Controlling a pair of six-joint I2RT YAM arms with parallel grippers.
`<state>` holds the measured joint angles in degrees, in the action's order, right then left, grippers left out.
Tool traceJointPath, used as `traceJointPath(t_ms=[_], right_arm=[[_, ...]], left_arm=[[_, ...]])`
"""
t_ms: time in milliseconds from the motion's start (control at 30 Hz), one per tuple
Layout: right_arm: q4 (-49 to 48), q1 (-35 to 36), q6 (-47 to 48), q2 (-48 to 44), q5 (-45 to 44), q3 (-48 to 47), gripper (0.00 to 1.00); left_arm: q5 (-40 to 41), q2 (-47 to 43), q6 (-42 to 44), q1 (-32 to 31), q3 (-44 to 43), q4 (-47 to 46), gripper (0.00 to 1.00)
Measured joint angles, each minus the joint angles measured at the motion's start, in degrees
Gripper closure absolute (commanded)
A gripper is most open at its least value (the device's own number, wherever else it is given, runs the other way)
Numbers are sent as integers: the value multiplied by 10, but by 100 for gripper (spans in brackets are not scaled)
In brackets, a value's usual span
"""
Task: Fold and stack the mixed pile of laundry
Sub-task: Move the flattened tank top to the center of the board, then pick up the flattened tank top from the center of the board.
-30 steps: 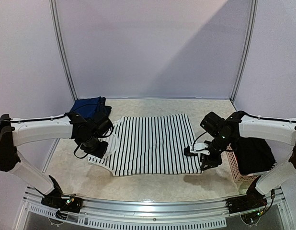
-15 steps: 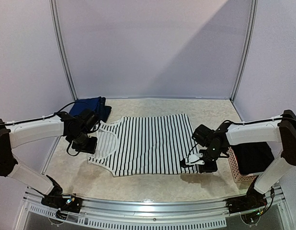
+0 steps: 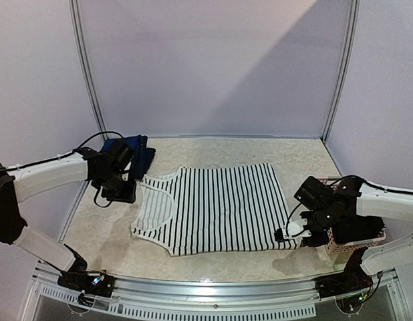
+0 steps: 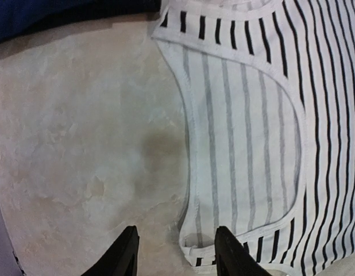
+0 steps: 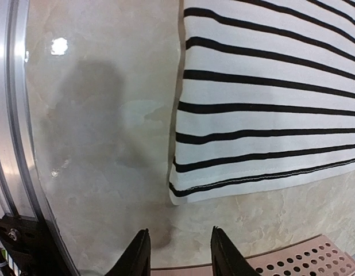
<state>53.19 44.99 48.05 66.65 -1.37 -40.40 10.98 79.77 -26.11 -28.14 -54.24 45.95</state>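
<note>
The black-and-white striped tank top [image 3: 216, 207] lies spread flat on the table, neckline to the left and hem to the right. My left gripper [image 3: 123, 195] hovers open at the left shoulder strap. In the left wrist view the strap's end [image 4: 215, 241] lies below the open left gripper [image 4: 176, 256], ungripped. My right gripper [image 3: 291, 233] stands open just off the hem's near right corner. The right wrist view shows that corner [image 5: 183, 192] ahead of the empty right gripper [image 5: 178, 253]. A navy piece [image 3: 129, 148] lies folded at the far left. A black garment [image 3: 360, 224] fills the basket.
The pink slotted basket [image 3: 335, 245] stands at the right edge, close beside my right gripper; its rim [image 5: 304, 261] shows in the right wrist view. The table's metal front rail [image 5: 11, 115] runs close by. The navy piece's edge [image 4: 51, 14] lies beyond the left strap.
The tank top has been drawn to the right and lies flatter. My right gripper shut on the hem corner, pulled it right, then opened. The left gripper moved back off the strap.
</note>
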Motion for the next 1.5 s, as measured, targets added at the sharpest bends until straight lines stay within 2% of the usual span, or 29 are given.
traceJointPath(t_ms=[133,333,433,533,767,967,1200,1267,1400,1500], right_arm=[[7,0,-5,-5,24,-9,61],[-12,0,-39,-6,65,-58,61],[-31,0,-54,-2,70,-64,62],[-54,0,-65,12,63,-65,63],[-98,-11,-66,104,45,-70,61],[-79,-12,-47,162,68,-71,53],[-56,-12,-28,164,75,-37,52],[-57,-12,-28,164,71,-27,57],[-65,-12,-32,165,57,-22,82],[-71,-12,-34,163,45,-17,93]], left_arm=[[-37,77,27,18,-85,-45,57],[-72,245,54,23,-257,-72,79],[-74,325,58,26,-322,-69,85],[-74,389,63,32,-364,-60,87],[-77,455,64,40,-414,-45,89],[-67,487,70,41,-450,-43,89],[-54,520,77,41,-493,-39,88],[-54,522,77,41,-505,-36,87],[-51,517,78,40,-521,-33,80],[-44,490,87,37,-502,-27,75]])
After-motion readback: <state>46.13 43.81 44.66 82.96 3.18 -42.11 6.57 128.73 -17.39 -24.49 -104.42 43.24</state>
